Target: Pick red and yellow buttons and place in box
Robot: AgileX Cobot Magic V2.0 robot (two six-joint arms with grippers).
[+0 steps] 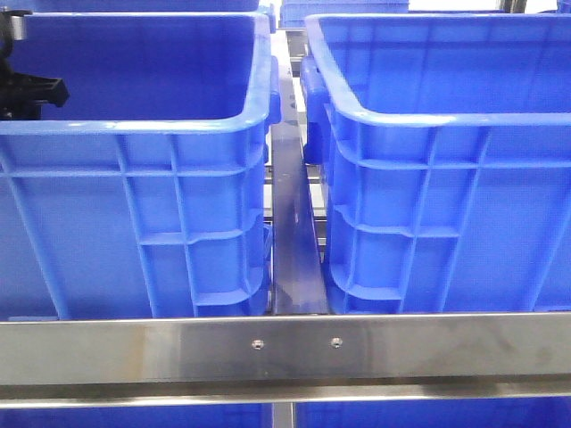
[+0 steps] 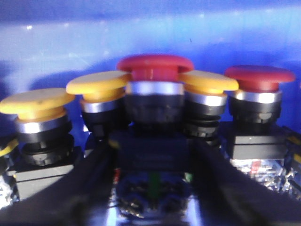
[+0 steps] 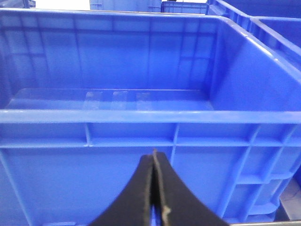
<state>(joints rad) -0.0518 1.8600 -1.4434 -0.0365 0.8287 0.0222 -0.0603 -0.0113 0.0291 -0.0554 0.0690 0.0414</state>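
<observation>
Left end effector [image 2: 153, 155] apart, straddling red button [image 2: 154, 70] among yellow buttons [image 2: 36, 101] against blue crate [image 1: 134, 178] wall. Right end effector [image 3: 154, 162] together, gripping nothing, outside second crate [image 3: 141, 141].

a brushed stainless-steel rail [image 1: 285, 349] with two small screws runs across the lower part of the front frame. a narrow steel bar [image 1: 293, 232] recedes up the centre. more blue plastic crates [image 1: 343, 11] show at the top edge, under bright white light at upper right.
</observation>
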